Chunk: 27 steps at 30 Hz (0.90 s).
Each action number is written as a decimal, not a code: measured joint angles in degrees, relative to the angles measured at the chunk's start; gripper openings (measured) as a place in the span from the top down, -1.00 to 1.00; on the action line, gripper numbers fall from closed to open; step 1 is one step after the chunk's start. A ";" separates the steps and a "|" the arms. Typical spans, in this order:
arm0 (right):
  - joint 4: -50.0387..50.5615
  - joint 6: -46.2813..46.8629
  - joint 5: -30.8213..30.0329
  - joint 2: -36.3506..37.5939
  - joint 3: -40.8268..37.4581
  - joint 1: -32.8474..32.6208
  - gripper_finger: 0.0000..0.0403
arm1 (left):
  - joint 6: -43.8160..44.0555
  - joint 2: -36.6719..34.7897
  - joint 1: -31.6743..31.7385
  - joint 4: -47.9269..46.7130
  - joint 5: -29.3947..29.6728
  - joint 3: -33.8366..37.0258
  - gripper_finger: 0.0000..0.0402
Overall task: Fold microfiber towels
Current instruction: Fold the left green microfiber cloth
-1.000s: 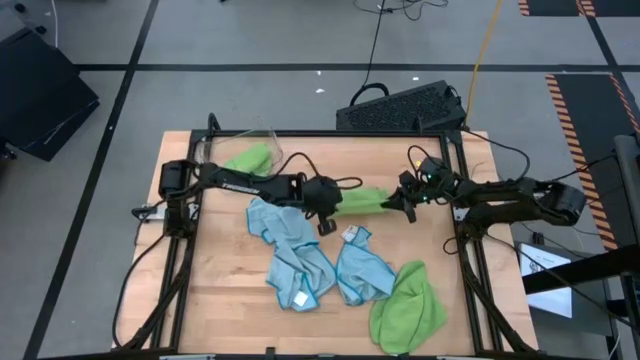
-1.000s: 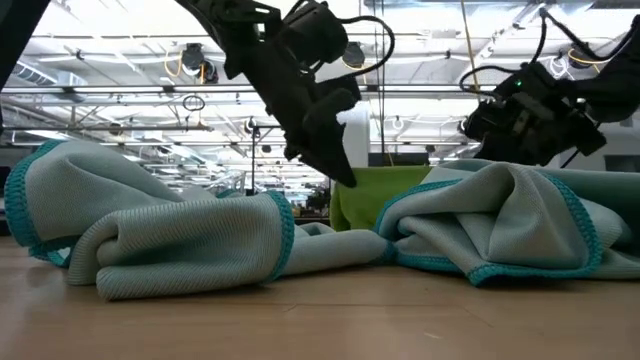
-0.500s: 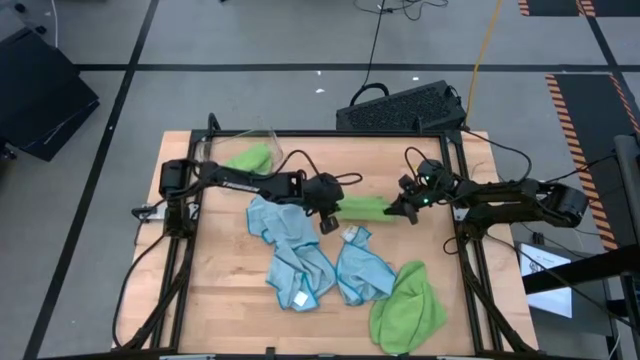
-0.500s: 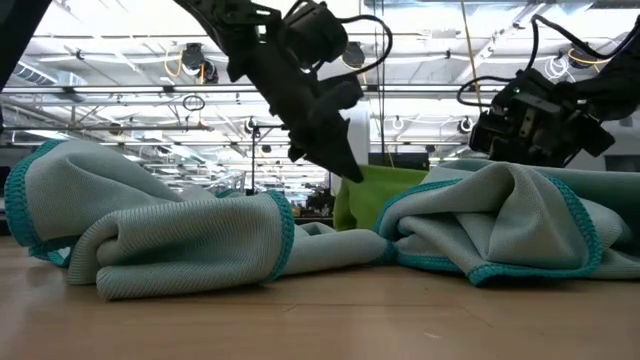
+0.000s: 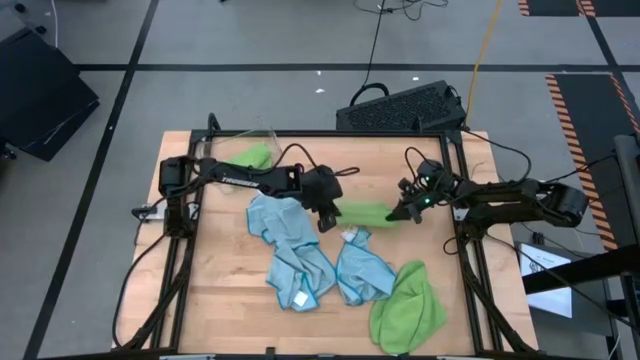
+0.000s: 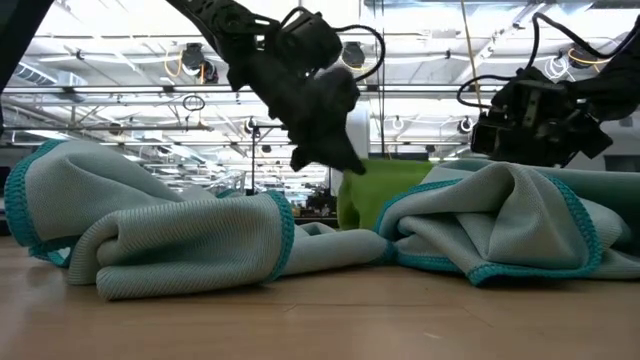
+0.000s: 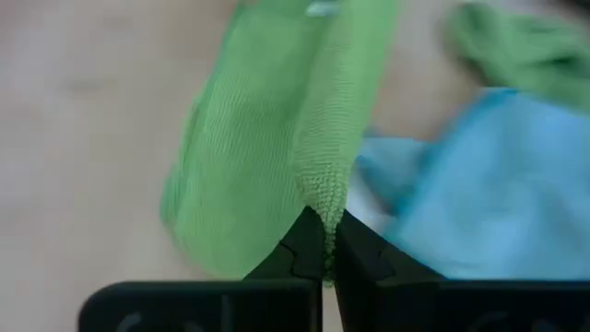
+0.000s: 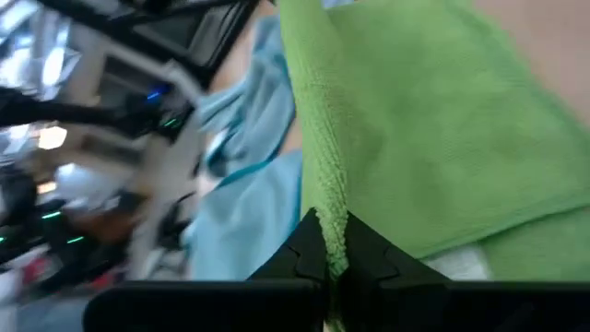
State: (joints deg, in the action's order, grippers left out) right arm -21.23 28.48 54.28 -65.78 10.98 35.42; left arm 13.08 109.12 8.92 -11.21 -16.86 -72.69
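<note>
A lime green towel (image 5: 363, 212) is stretched between my two grippers at the table's middle. My left gripper (image 5: 327, 207) is shut on its left end and my right gripper (image 5: 404, 213) is shut on its right end. In the low view the green towel (image 6: 388, 195) hangs behind the blue cloths, which hide its lower edge. Two light blue towels (image 5: 279, 224) (image 5: 300, 275) (image 5: 360, 268) lie crumpled on the table in front of it. Another green towel (image 5: 408, 305) lies bunched near the front right. My left gripper pinches the green towel's edge (image 7: 324, 198) between its two fingertips, coming slanting down from the table's left. The cloth hangs folded below that edge. My right gripper pinches the same towel's edge (image 8: 326, 205) at the opposite end, coming nearly level from the table's right. The upper edge between the grippers runs taut.
A clear plastic bin (image 5: 236, 148) at the far left holds one more green towel (image 5: 250, 157). A dark keyboard-like case (image 5: 400, 106) lies beyond the table's far edge. Bare wood (image 5: 220, 300) shows at the front left.
Both grippers have rolled at the wrist while staying shut on the green towel. The towel stretched between them has swung a little toward the table's near edge and shows more of its face in the low view.
</note>
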 joint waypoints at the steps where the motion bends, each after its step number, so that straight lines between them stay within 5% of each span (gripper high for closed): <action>1: 0.08 0.82 0.93 -0.02 -0.02 -0.34 0.99 | 0.41 0.00 -0.45 0.81 -1.58 0.00 0.92; 10: 2.57 -0.80 -12.51 -0.06 -0.06 -0.64 0.99 | 1.03 3.52 -1.20 2.52 9.33 0.04 0.97; 16: 6.99 0.80 -15.30 -0.04 -0.06 -0.68 0.94 | 5.69 7.41 -0.65 5.13 9.78 0.03 0.71; 22: 8.64 5.07 -21.55 0.03 -0.01 -0.68 0.58 | 8.54 7.43 -1.23 4.70 18.79 0.06 0.46; 27: 9.72 12.33 -22.81 -0.04 1.02 -0.64 0.13 | 9.28 5.85 -1.39 0.75 20.18 -1.99 0.24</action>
State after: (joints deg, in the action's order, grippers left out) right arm -11.51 40.81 31.46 -65.82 11.99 34.79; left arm 22.36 114.97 7.53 -10.47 3.32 -74.68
